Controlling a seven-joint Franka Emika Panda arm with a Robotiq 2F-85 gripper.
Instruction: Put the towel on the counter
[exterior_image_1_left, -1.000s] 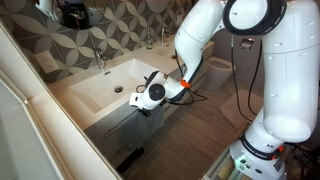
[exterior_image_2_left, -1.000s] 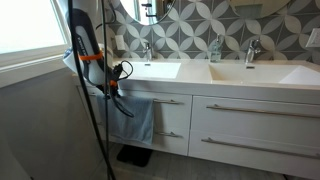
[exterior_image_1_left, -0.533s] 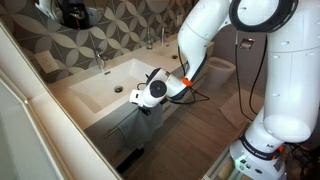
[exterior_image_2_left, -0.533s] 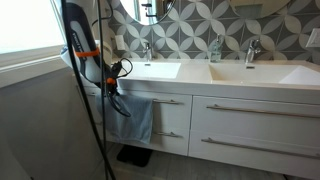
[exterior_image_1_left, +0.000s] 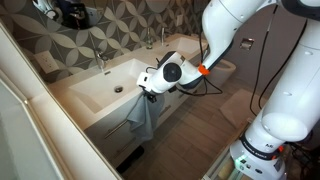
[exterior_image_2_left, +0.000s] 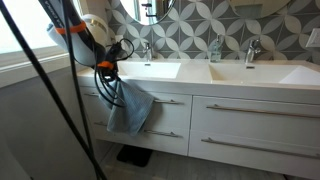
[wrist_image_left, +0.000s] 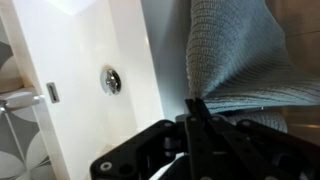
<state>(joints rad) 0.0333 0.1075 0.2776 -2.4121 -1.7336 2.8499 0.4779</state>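
Grey-blue ribbed cloth towel (exterior_image_1_left: 143, 118) hangs from the black-fingered gripper (exterior_image_1_left: 151, 92), whose jaws are closed on a pinch of its upper edge. The wrist view shows the dark fingers meeting right at the cloth (wrist_image_left: 235, 55). The rest drops limp, in loose folds, in front of the white drawers (exterior_image_2_left: 250, 120). It hangs just below the front lip of the long white vanity-top bench (exterior_image_2_left: 197, 72), and none of it lies on top yet.

It looks light and soft, with no stiffness. I judge it will drape, swing and bunch as it is carried, and a low corner could catch on the lip. A pinch on an edge fold, as now, seems enough, since the coarse knit should not slip.

Just beyond the gripper lies the white rectangular basin (wrist_image_left: 70, 50), holding nothing but its chrome drain (wrist_image_left: 111, 80). A second such basin (exterior_image_2_left: 255, 72), farther along, also looks empty so far as can be seen.
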